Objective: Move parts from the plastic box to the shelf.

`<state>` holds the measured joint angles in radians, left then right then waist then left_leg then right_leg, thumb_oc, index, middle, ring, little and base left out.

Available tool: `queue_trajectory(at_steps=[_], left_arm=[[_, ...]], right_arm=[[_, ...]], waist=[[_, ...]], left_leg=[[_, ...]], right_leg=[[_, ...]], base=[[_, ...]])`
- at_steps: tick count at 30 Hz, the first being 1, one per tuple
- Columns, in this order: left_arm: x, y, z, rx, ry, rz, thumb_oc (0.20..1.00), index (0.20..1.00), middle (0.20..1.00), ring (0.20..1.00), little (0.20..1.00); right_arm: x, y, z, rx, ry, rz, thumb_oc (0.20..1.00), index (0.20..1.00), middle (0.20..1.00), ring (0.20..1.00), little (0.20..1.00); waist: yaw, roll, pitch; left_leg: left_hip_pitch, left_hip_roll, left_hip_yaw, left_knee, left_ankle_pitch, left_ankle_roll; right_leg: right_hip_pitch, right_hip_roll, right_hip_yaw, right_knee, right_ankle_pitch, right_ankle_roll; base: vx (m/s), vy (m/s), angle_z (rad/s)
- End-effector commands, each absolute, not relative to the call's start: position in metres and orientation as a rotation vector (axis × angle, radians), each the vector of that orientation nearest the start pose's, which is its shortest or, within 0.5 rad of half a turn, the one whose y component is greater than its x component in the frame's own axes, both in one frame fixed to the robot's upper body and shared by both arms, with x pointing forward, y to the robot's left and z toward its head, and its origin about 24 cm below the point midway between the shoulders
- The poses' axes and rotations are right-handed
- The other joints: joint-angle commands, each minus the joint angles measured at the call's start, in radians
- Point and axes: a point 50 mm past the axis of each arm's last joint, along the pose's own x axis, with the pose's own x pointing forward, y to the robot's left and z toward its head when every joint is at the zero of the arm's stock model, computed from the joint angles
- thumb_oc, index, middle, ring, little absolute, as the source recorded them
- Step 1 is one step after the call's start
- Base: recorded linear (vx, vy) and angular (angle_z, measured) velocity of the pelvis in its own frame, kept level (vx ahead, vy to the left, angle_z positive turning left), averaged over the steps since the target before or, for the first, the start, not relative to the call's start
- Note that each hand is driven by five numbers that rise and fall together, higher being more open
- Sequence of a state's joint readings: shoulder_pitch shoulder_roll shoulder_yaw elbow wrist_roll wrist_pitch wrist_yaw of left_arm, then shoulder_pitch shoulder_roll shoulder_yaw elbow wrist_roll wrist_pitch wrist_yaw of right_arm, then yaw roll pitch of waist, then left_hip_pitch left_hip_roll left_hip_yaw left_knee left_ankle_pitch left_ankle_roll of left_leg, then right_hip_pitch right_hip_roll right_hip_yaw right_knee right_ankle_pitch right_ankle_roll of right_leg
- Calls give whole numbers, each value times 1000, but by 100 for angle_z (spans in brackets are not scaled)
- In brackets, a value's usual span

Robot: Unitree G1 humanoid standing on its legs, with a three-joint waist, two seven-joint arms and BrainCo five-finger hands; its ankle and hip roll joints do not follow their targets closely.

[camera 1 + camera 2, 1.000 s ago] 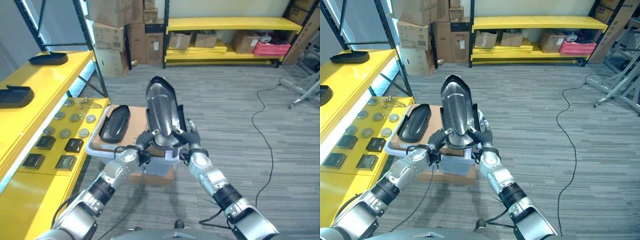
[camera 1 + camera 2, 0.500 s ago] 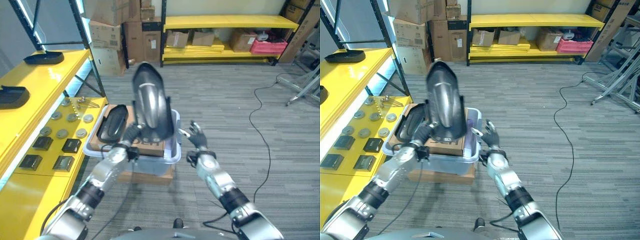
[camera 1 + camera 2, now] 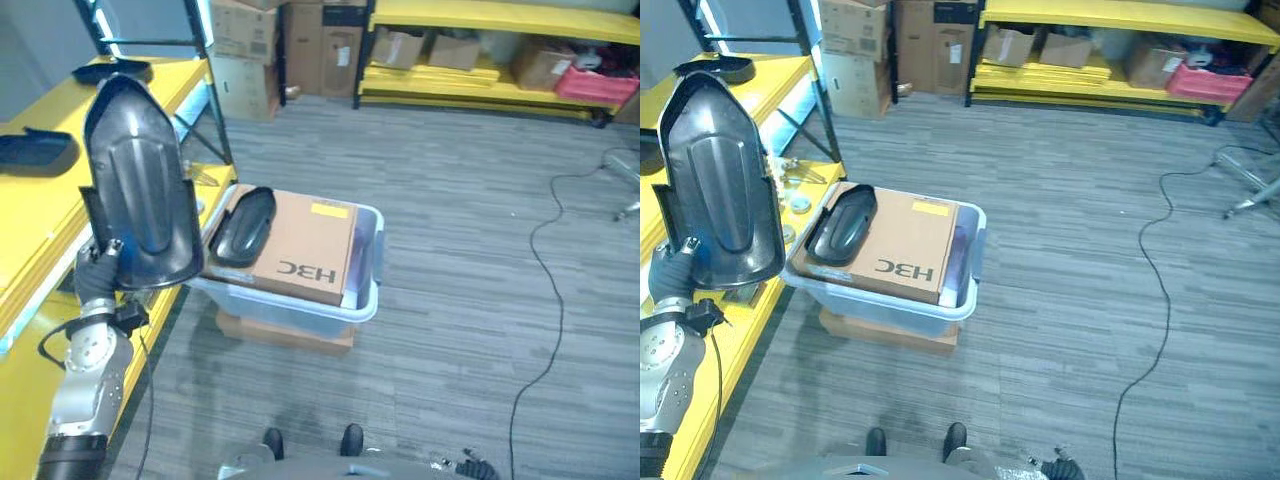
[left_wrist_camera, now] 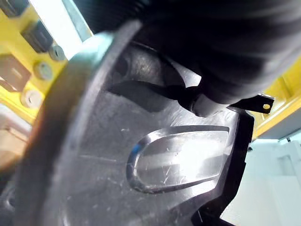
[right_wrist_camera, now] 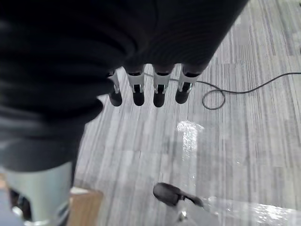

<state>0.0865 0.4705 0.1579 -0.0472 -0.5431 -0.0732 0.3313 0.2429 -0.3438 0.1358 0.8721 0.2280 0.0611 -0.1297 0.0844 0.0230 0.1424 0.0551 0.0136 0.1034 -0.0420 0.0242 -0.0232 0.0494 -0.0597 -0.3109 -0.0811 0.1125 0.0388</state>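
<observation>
Change since one second earlier: the large black part [image 3: 135, 190], then held upright over the plastic box [image 3: 362, 300] between both hands, is now carried by the left hand [image 3: 98, 277] alone and stands over the edge of the yellow shelf [image 3: 45, 215]; the right hand [image 5: 150, 89] has let go and dropped to the robot's side. The head camera has also swung left, so much of the shift in the views is the camera's own.

Left hand: clenched on the lower end of the large black part, which stands upright, its hollow side facing the camera.

Right hand: released, fingers straight, hanging above the grey floor [image 5: 244, 141].

Plastic box: on the floor beside the shelf, resting on a low cardboard base [image 3: 285, 333]. Holds a brown carton [image 3: 305, 248] with a second black part [image 3: 242, 222] lying on it by the box's left rim.

Shelf: upper level bears two black parts, near [image 3: 35, 150] and far [image 3: 110, 70]. Lower level holds small discs and dark blocks.

Handling advice: the part is tall and gripped low, so likely top-heavy. Tilt it slowly towards flat, set it on bare yellow surface on the near side of the two parts already there, and relax the fingers only once it rests fully. Keep its lower edge clear of the small pieces below.
</observation>
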Motion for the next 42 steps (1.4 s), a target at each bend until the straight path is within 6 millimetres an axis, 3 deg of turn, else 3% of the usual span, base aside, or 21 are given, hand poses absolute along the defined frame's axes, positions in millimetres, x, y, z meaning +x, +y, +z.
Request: queue_trajectory(at_steps=[1,2,4,5,6,7,8,14,15,17,18,20,22,23,24,25,26,30,31,36,42], left_arm=[[228,303,121,-53,-343,570,200,200,200,200,200],[225,306,118,-42,-332,582,200,200,200,200,200],[223,306,115,-36,-330,560,200,200,200,200,200],[223,305,115,-4,-338,550,200,200,200,200,200],[220,309,114,15,-336,575,200,200,200,200,200],[217,311,113,22,-333,591,200,200,200,200,200],[207,319,111,38,-327,631,200,200,200,200,200],[195,329,112,39,-338,634,200,200,200,200,200],[197,330,113,25,-341,612,200,200,200,200,200],[199,329,113,22,-343,595,200,200,200,200,200],[203,326,114,19,-344,570,200,200,200,200,200],[210,319,115,-13,-342,515,200,200,200,200,200],[222,308,119,-54,-351,471,200,200,200,200,200],[229,303,124,-50,-365,458,200,200,200,200,200],[235,295,129,-54,-378,438,200,200,200,200,200],[236,291,129,-55,-381,431,200,200,200,200,200],[237,288,129,-70,-377,421,200,200,200,200,200],[239,279,125,-103,-353,417,200,200,200,200,200],[238,273,124,-112,-334,399,200,200,200,200,200],[239,265,121,-132,-306,384,200,200,200,200,200],[249,255,118,-124,-297,320,200,200,200,200,200]], right_arm=[[80,-265,-141,-286,1125,-194,1000,1000,1000,1000,1000],[77,-262,-143,-303,1142,-174,1000,1000,1000,1000,1000],[67,-256,-148,-289,1177,-194,1000,1000,1000,1000,1000],[53,-252,-153,-230,1229,-255,1000,1000,1000,1000,1000],[47,-250,-155,-225,1264,-273,1000,1000,1000,1000,1000],[46,-249,-156,-230,1282,-272,1000,1000,1000,1000,1000],[42,-249,-160,-261,1327,-256,1000,1000,1000,1000,1000],[46,-246,-161,-257,1328,-230,1000,1000,1000,1000,1000],[51,-245,-161,-214,1321,-263,1000,1000,1000,1000,1000],[53,-245,-160,-191,1316,-279,1000,1000,1000,1000,1000],[53,-245,-160,-167,1307,-291,1000,1000,1000,1000,1000],[53,-247,-161,-123,1295,-312,1000,1000,1000,1000,1000],[57,-251,-160,-82,1266,-329,1000,1000,1000,1000,1000],[63,-256,-158,-93,1241,-317,1000,1000,1000,1000,1000],[66,-259,-157,-85,1228,-326,1000,1000,1000,1000,1000],[67,-260,-157,-82,1227,-332,1000,1000,1000,1000,1000],[68,-261,-156,-72,1235,-338,1000,1000,1000,1000,1000],[69,-265,-155,-89,1254,-329,1000,1000,1000,1000,1000],[65,-270,-154,-115,1265,-331,1000,1000,1000,1000,1000],[58,-281,-152,-123,1274,-390,1000,1000,1000,1000,1000],[56,-284,-150,-79,1264,-442,1000,1000,1000,1000,1000]], waist=[[31,-13,-17],[41,-11,-9],[44,0,0],[29,10,-3],[37,14,-9],[46,16,-12],[91,23,-16],[164,19,-31],[167,19,-35],[164,19,-35],[151,15,-33],[114,16,-17],[73,39,6],[55,34,20],[28,13,34],[16,2,35],[6,-7,27],[10,-36,14],[14,-55,12],[12,-74,15],[-45,-70,20]], left_leg=[[-112,58,12,100,-4,-49],[-130,56,24,119,-5,-49],[-164,56,169,131,-7,-53],[-200,86,329,135,27,-50],[-210,76,347,128,26,-37],[-211,61,333,122,22,-30],[-220,15,276,115,7,-10],[-223,-53,198,122,-41,48],[-214,-85,168,129,-66,84],[-206,-103,153,133,-80,102],[-195,-138,129,143,-106,134],[-172,-179,62,151,-131,168],[-137,-161,-31,164,-136,151],[-130,-136,-63,171,-131,128],[-107,-130,-114,170,-155,107],[-108,-135,-146,182,-169,109],[-100,-114,-159,176,-169,97],[-94,-61,-137,165,-139,39],[-114,-20,-120,192,-122,7],[-148,51,-82,229,-89,-30],[-178,170,91,258,-47,-71]], right_leg=[[20,-37,-40,105,-167,53],[23,-39,-63,105,-167,52],[43,-49,-153,122,-189,62],[50,-55,-242,139,-195,59],[51,-54,-264,159,-209,53],[50,-54,-264,171,-218,52],[51,-57,-255,210,-248,52],[67,-102,-258,359,-328,71],[30,-152,-242,529,-309,95],[10,-177,-225,630,-280,107],[-41,-215,-174,797,-228,135],[-146,-177,-29,964,-156,149],[-271,-146,95,862,-150,110],[-275,-138,125,601,-108,92],[-243,-114,191,304,-75,111],[-260,-106,251,258,-28,123],[-225,-81,279,238,-69,126],[-127,-65,222,140,-70,116],[-72,-48,192,98,-77,96],[-38,-14,147,74,-100,62],[-11,20,62,68,-138,37]], base=[[-15,13,64],[23,24,67],[37,51,183],[120,140,239],[186,179,200],[305,279,250],[228,212,209],[218,157,25],[190,190,54],[193,205,82],[220,216,111],[201,53,177],[140,-338,172],[192,-652,100],[182,-602,95],[282,-558,124],[216,-348,180],[216,-354,108],[183,-380,5],[89,-295,5],[53,-214,32]])
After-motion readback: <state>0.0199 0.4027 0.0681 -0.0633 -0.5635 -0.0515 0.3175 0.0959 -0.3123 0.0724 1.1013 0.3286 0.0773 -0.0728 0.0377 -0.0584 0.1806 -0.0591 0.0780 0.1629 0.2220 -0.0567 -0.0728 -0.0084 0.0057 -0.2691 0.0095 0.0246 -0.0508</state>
